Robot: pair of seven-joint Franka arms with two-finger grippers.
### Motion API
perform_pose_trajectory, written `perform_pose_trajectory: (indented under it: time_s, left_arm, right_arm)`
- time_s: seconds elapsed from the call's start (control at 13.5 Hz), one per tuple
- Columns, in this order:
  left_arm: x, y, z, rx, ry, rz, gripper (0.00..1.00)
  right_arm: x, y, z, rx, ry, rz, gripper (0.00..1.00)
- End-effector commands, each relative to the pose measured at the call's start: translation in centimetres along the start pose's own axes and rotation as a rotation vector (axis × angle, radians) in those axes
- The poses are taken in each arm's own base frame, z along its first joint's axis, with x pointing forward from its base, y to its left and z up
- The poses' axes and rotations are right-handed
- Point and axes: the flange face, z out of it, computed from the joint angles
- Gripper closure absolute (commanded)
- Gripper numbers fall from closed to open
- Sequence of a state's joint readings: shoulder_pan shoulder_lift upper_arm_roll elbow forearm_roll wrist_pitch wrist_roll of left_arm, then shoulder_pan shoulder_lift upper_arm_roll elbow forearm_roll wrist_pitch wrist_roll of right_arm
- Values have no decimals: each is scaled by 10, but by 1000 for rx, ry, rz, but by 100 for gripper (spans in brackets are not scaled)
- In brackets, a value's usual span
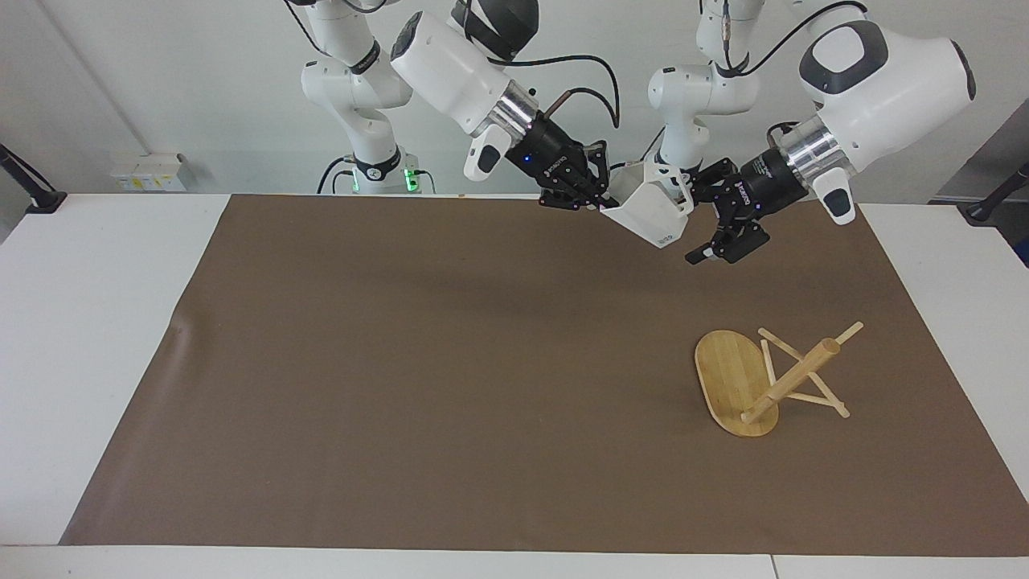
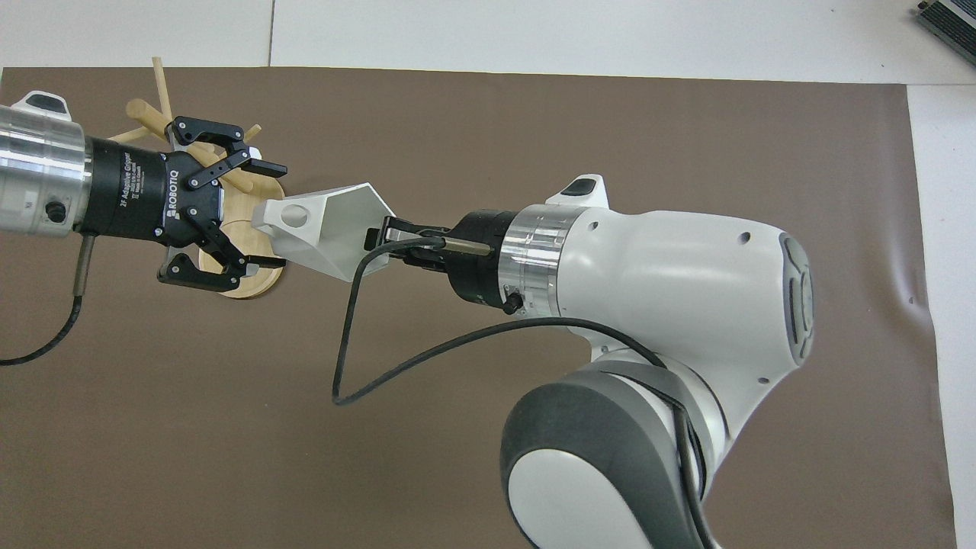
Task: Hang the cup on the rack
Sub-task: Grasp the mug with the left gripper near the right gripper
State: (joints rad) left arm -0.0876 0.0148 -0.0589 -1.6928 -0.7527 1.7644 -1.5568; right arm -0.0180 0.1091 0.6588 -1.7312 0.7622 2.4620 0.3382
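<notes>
My right gripper (image 1: 601,203) (image 2: 379,238) is shut on the rim of the white faceted cup (image 1: 653,217) (image 2: 328,229) and holds it tilted in the air over the mat, well in from the edge nearest the robots. The cup's pierced handle points at my left gripper (image 1: 701,223) (image 2: 267,213). That gripper is open, with its two fingertips on either side of the handle end; I cannot tell whether they touch it. The bamboo rack (image 1: 731,378) (image 2: 149,114) stands on the mat toward the left arm's end, well below both grippers, with nothing on its pegs.
A brown mat (image 1: 402,362) covers most of the white table. The right arm's black cable (image 2: 343,366) hangs in a loop below its wrist. Nothing else lies on the mat.
</notes>
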Motion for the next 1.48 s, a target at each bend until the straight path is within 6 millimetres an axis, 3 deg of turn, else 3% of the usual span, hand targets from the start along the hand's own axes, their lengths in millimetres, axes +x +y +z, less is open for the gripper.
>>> perform_pose_trajectory:
  time_s: [0.0, 1.19, 1.34, 1.41]
  left_arm:
    - [-3, -7, 3, 32, -16, -35, 0]
    - [-18, -16, 9, 60, -17, -30, 1]
    - [-18, -16, 8, 57, -18, -30, 39]
    - [-18, -16, 7, 56, -18, -28, 66]
  right_arm:
    - [-5, -1, -3, 15, 19, 26, 100]
    - [-7, -1, -2, 14, 14, 20, 100]
    - [-7, -1, -2, 14, 14, 20, 100]
    - [-7, -1, -2, 14, 14, 20, 100]
